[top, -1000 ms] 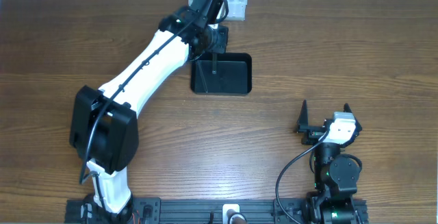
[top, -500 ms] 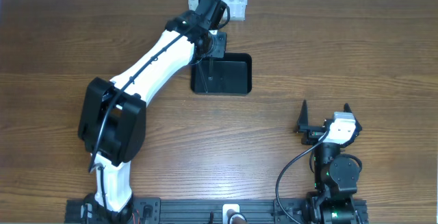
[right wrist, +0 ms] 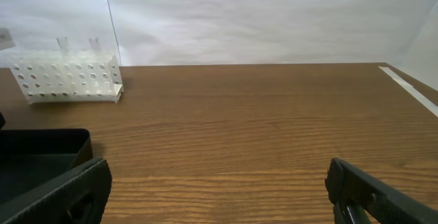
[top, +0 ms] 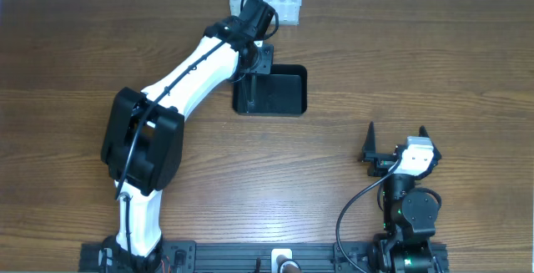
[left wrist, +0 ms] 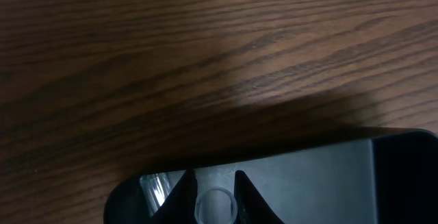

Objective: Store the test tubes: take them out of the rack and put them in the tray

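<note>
While my left pincer (top: pixel 252 71) clasped a tube (left wrist: pixel 215 206) over the tray (top: pixel 288 93), at 6 o'clock of the rack (top: pixel 285 4), my right pincer (top: pixel 396 131) stood released at the table's (top: pixel 434 48) 4 o'clock.

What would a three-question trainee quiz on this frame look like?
1. How many test tubes stand in the white rack, seen from the right wrist view?
2. True or false: the right hand grips a test tube.
3. The left hand, shut on a test tube, is over: A the white rack; B the black tray; C neither.

Key: 1 two; 2 false, it is open and holds nothing; 3 B.
</note>
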Controlling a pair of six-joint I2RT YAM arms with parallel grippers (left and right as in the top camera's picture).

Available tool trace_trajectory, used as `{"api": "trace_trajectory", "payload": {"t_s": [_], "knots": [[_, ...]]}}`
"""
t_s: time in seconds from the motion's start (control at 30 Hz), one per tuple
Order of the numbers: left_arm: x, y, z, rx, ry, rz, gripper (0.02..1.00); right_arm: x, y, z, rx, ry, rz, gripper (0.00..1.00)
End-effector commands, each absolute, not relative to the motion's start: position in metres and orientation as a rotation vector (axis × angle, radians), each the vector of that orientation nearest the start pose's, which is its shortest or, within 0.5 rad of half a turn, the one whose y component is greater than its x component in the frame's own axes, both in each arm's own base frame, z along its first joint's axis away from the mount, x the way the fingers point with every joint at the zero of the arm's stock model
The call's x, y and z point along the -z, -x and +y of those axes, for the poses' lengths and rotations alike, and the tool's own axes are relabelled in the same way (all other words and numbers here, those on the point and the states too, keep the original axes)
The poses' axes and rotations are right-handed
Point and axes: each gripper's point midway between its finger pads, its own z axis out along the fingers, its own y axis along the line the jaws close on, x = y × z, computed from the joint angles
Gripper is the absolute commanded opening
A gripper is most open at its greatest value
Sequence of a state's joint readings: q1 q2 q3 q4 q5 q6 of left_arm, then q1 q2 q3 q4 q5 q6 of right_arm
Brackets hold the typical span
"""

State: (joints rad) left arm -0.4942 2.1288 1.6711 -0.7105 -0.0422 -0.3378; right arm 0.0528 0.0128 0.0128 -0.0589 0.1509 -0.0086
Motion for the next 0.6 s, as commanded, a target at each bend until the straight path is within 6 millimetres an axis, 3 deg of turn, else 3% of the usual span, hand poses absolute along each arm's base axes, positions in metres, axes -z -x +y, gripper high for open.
{"api": "trace_trajectory", "payload": {"t_s": [0.03, 0.3, 0.33, 0.47, 0.6], "knots": [[-0.032, -0.446, -0.218, 0.127, -0.16, 2.797, 0.15, -0.16, -0.246, -0.013, 0.094, -0.059, 1.63, 0.991], [-0.029, -0.444, -0.218, 0.144, -0.158, 2.814, 0.229, -0.16, -0.246, -0.013, 0.094, -0.059, 1.63, 0.991], [-0.05, -0.446, -0.22, 0.164, -0.16, 2.776, 0.299, -0.16, -0.246, -0.013, 0.094, -0.059, 1.63, 0.993], [-0.107, -0.449, -0.22, 0.203, -0.151, 2.663, 0.413, -0.16, -0.246, -0.013, 0.094, -0.059, 1.63, 0.991], [-0.182, -0.45, -0.205, 0.176, -0.105, 2.493, 0.476, -0.16, -0.246, -0.013, 0.094, -0.059, 1.63, 0.991]]}}
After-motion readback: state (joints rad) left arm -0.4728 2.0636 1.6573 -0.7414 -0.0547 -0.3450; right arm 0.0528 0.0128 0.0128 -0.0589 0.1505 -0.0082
